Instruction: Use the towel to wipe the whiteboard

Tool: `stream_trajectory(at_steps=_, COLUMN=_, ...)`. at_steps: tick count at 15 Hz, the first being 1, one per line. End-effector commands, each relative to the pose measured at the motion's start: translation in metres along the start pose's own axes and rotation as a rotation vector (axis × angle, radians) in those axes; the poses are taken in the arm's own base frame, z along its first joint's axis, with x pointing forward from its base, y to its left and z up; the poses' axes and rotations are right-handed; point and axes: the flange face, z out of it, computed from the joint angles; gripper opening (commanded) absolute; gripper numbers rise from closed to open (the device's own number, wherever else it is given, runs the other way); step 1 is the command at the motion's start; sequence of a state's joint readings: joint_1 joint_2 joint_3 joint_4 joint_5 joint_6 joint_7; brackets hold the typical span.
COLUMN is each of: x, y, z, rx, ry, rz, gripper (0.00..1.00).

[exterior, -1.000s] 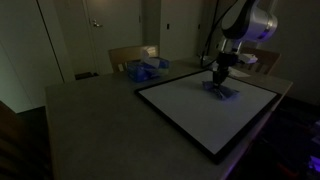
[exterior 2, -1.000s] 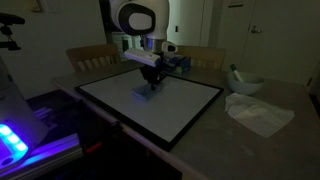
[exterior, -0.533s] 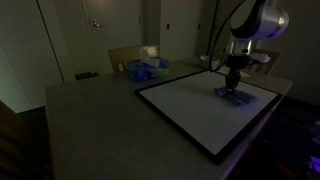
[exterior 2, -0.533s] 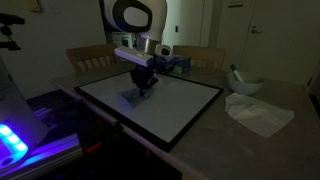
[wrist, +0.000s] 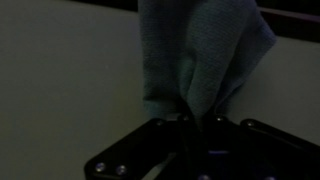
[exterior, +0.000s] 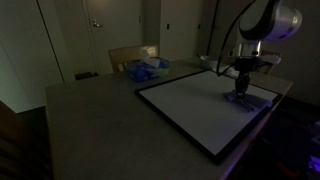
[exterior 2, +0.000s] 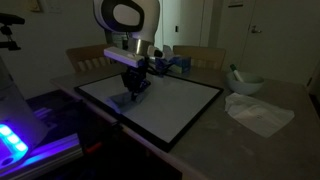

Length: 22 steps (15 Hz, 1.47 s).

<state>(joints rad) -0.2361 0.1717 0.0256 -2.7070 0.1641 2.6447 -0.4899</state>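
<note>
Step in hand, as judged: wiping, mid-stroke. The towel [exterior: 240,97] is pinched in the hand [exterior: 240,89], whose jaws are closed on the bunched top of the cloth. The lower folds are dragged on the whiteboard [exterior: 190,108]. The towel is located on the white face, its far end lapping over the black frame at one edge, with most of the face lying bare beyond it.

Next move, as judged: downward pressure is to be held and the cloth swept back across the unwiped face. The frame edge is to be avoided so the folds are not snagged or pulled off the board. No release is called for yet.

View differences: in the wrist view the grip itself is shown, with the cloth [wrist: 200,60] rising from between the fingertips of the hand [wrist: 198,121] and the pale board face [wrist: 60,90] beside it. Nothing of the surroundings is given there. In an exterior view a blue box with something white at its top is seen on the surface [exterior: 90,110] beyond the board. In an exterior view a white sheet [exterior 2: 258,112] and a bowl [exterior 2: 245,84] are shown beside the board, well apart from the towel. Marks on the board cannot be made out in the dim light.
</note>
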Motion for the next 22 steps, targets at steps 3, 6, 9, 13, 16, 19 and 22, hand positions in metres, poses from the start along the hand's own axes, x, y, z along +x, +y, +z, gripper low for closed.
stream_trajectory(at_steps=3, x=-0.020, y=-0.007, z=0.003, rx=-0.067, ry=0.151, rz=-0.008, gripper=0.03)
stream_trajectory(at_steps=6, x=-0.004, y=-0.004, z=-0.002, rx=-0.081, ry=0.236, rz=-0.009, gripper=0.03)
stream_trajectory(at_steps=9, x=-0.002, y=-0.014, z=-0.005, rx=-0.051, ry=0.271, rz=-0.010, gripper=0.03)
stream_trajectory(at_steps=13, x=-0.002, y=-0.028, z=-0.001, rx=0.028, ry=0.237, rz=-0.017, gripper=0.03)
stream_trajectory(at_steps=16, x=-0.003, y=-0.035, z=0.001, rx=0.061, ry=0.216, rz=0.003, gripper=0.03)
stream_trajectory(at_steps=19, x=-0.004, y=-0.040, z=0.003, rx=0.083, ry=0.202, rz=0.025, gripper=0.03)
stream_trajectory(at_steps=22, x=-0.003, y=-0.040, z=0.001, rx=0.084, ry=0.202, rz=0.025, gripper=0.03)
